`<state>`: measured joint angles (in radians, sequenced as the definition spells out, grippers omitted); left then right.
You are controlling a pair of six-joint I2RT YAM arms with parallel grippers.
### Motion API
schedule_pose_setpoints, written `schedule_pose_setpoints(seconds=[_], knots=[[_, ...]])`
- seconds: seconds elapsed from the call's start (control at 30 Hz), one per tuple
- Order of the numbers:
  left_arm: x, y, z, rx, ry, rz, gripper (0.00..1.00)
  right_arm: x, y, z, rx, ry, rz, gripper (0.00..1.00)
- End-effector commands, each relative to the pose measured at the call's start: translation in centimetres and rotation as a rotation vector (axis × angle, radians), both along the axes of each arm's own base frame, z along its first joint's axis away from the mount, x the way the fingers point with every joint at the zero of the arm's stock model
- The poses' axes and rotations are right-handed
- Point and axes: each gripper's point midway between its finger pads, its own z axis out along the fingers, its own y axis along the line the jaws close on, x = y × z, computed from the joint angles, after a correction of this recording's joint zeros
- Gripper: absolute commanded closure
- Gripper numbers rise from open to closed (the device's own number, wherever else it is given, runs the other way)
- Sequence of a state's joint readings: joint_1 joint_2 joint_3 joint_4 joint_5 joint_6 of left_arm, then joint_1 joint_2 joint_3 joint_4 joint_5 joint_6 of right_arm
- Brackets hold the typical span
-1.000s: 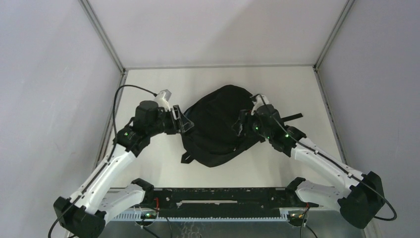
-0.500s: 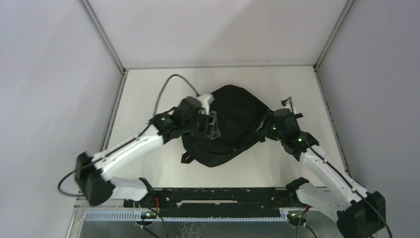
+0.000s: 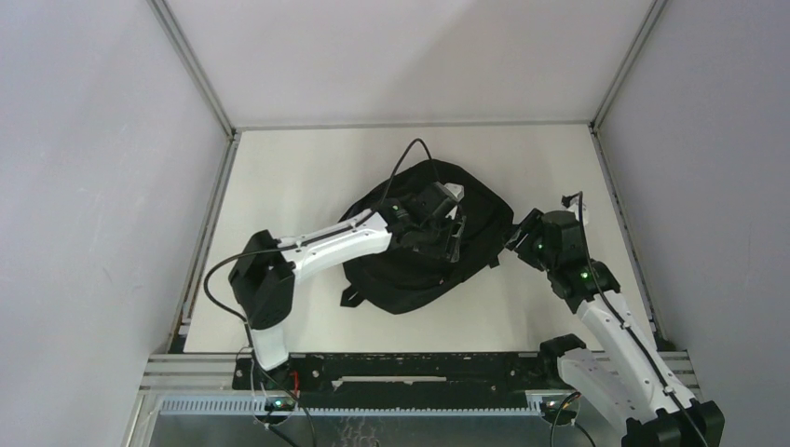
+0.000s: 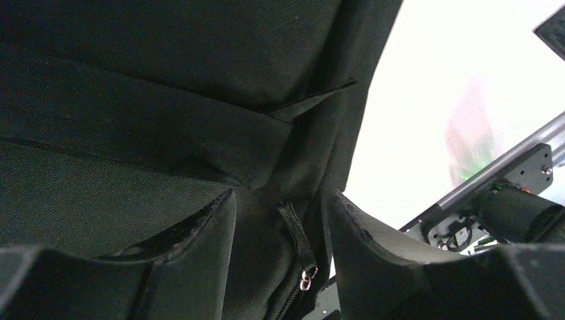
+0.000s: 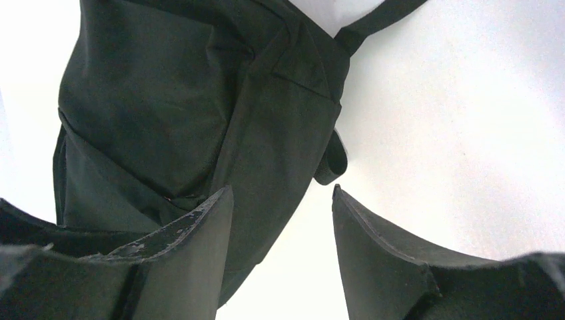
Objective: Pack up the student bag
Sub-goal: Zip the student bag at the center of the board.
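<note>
A: Top view?
B: The student bag [image 3: 405, 275] lies on the counter [image 3: 279, 177], under the left tool [image 3: 454, 235] and just ahead of the right tool [image 3: 515, 240].
A: Left wrist?
B: Jaws open, empty. The zip pull [image 4: 305, 257] sits between them. Centre, then close on the pull only.
A: Right wrist?
B: Jaws open, empty. Brace the bag edge.

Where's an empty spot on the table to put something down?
Bare table lies between the student bag and the back wall, and left of the bag. Crowded: left hand over the bag, right hand at its right edge.
</note>
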<state>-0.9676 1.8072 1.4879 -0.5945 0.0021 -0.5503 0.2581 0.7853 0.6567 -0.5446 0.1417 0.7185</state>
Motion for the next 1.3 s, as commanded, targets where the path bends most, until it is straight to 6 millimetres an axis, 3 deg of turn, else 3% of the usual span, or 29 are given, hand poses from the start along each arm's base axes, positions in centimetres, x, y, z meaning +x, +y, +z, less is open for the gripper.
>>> schedule_pose_setpoints(seconds=[0.0, 0.33, 0.97, 1.27], knots=[[0.6, -1.1, 1.3, -0.041, 0.004, 0.047, 0.44, 0.0, 0.5, -0.4, 0.006, 0.013, 0.034, 0.35], [-1.7, -1.4, 0.3, -0.05, 0.078, 0.019, 0.47, 0.5, 1.4, -1.3, 0.035, 0.033, 0.061, 0.35], [-1.7, -0.7, -2.7, 0.005, 0.104, 0.056, 0.56, 0.2, 1.5, -1.4, 0.043, 0.039, 0.064, 0.35], [-1.6, -0.5, -3.4, 0.016, 0.109, 0.063, 0.72, 0.2, 1.6, -1.4, 0.054, 0.036, 0.067, 0.35]])
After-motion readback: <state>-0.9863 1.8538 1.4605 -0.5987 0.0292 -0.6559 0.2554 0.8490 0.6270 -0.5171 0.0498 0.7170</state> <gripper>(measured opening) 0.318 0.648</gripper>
